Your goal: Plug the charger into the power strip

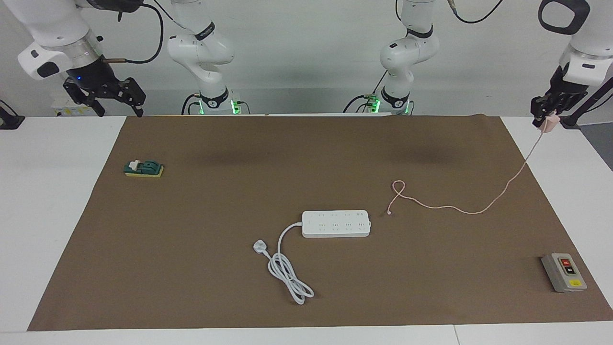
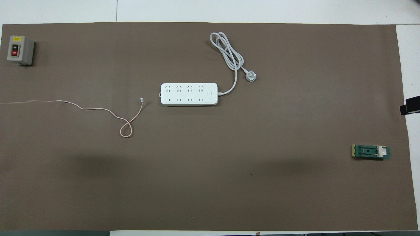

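Observation:
The white power strip [image 1: 336,224] lies flat in the middle of the brown mat; it also shows in the overhead view [image 2: 189,94]. My left gripper [image 1: 546,116] is raised over the mat's corner at the left arm's end, shut on the pale pink charger [image 1: 550,123]. The charger's thin pink cable [image 1: 450,207] hangs down and runs across the mat [image 2: 98,109] with a loop. Its free end [image 2: 141,98] lies on the mat just beside the strip, apart from it. My right gripper [image 1: 119,98] is open and empty, raised over the right arm's end.
The strip's thick white cord and three-pin plug [image 1: 259,247] lie coiled farther from the robots than the strip. A grey switch box [image 1: 564,272] sits at the left arm's end. A small green block [image 1: 143,168] sits at the right arm's end.

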You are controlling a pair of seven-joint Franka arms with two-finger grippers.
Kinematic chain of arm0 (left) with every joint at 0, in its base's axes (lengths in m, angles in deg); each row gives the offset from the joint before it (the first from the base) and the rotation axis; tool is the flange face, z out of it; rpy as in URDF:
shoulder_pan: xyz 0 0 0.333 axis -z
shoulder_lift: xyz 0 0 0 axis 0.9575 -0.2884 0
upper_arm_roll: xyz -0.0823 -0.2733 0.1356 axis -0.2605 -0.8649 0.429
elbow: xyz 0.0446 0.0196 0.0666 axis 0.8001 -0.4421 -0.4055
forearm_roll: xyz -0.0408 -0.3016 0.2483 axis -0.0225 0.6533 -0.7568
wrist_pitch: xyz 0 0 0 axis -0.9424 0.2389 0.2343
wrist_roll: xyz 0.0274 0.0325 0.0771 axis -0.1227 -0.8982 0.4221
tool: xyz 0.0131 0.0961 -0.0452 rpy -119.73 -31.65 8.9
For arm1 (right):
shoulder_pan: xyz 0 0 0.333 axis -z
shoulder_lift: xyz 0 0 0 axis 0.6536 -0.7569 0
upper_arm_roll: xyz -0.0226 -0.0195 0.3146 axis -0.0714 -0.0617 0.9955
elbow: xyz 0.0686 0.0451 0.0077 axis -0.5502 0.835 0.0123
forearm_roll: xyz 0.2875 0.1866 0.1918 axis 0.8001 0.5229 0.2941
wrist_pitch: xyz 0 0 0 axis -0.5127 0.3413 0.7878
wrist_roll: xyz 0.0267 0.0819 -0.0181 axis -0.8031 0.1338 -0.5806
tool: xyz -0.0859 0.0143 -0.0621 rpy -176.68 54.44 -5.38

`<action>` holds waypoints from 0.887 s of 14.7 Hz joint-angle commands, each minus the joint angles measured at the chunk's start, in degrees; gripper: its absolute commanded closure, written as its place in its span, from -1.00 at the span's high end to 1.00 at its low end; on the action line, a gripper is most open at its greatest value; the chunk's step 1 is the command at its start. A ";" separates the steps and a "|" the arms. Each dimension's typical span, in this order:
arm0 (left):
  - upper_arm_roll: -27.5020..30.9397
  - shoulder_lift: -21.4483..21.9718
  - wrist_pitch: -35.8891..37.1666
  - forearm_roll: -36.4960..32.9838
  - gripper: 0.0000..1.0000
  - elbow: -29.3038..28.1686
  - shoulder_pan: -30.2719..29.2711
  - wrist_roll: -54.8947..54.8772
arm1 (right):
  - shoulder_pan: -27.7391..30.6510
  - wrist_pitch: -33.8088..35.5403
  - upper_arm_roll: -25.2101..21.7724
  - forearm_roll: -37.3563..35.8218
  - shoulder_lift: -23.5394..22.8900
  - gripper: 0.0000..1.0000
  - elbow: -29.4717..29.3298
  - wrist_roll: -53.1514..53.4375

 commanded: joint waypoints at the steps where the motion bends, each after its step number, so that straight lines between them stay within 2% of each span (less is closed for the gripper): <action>1: 0.68 -1.01 -0.07 3.54 -1.00 1.16 6.09 23.22 | -0.52 -0.93 -0.16 -1.14 0.82 1.00 0.95 -0.51; 3: 0.67 -0.93 -0.16 3.99 -1.00 0.72 11.09 41.16 | -0.52 -0.93 -0.07 -1.14 0.82 1.00 1.04 -0.51; 6: 0.67 -0.93 -2.17 4.08 -1.00 -0.24 17.69 62.44 | -0.43 -0.93 0.10 -1.05 0.82 1.00 1.04 -0.51; 9: 0.67 -2.68 -5.07 4.08 -1.00 -0.94 23.41 79.43 | -0.34 -1.02 0.19 -0.87 0.82 1.00 0.95 -0.51; 11: 0.67 -5.74 -6.84 3.99 -1.00 -0.51 27.88 88.83 | -0.34 -0.93 0.28 -0.87 0.82 1.00 0.95 -0.51; 13: 0.67 -11.88 -9.29 2.50 -1.00 1.41 32.89 99.29 | -0.34 -0.93 0.19 -0.87 0.82 1.00 0.95 -0.59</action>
